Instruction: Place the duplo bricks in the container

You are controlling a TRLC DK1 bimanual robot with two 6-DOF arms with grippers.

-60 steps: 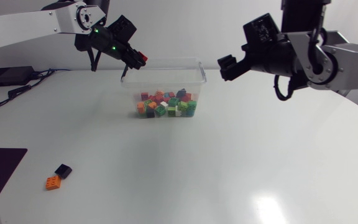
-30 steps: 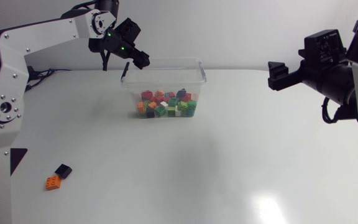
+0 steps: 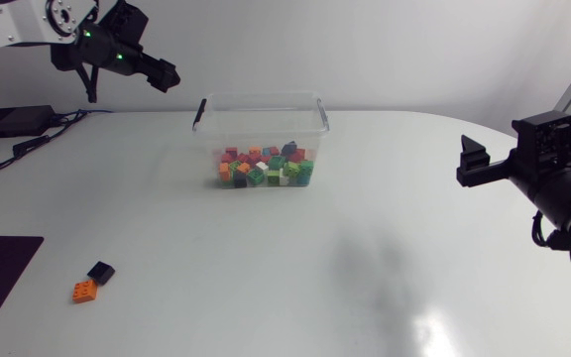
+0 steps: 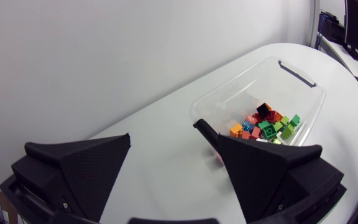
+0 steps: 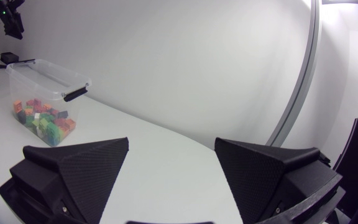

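While the clear container [image 3: 261, 102] stands at upper centre of the head view holding a heap of mixed duplo bricks [image 3: 264, 167], two pieces lie outside it at lower left of the table [image 3: 345, 278]: an orange brick [image 3: 85, 291] and, just beside it, a black brick [image 3: 100, 272]. Task judged incomplete. The left gripper [image 3: 164, 76] hangs raised at upper left, beyond the container's left end and well apart from the loose pair; its wrist view shows the wedge fingers spread wide with nothing between them. The right gripper [image 3: 472, 164] hangs at the right edge, far from everything, fingers likewise parted and empty. Both grippers sit out to the sides, which in my judgement leaves the container's mouth unobstructed. The loose pair lies on the left gripper's side, so it seems the likelier one to fetch them; a pinch on one may nudge the other.
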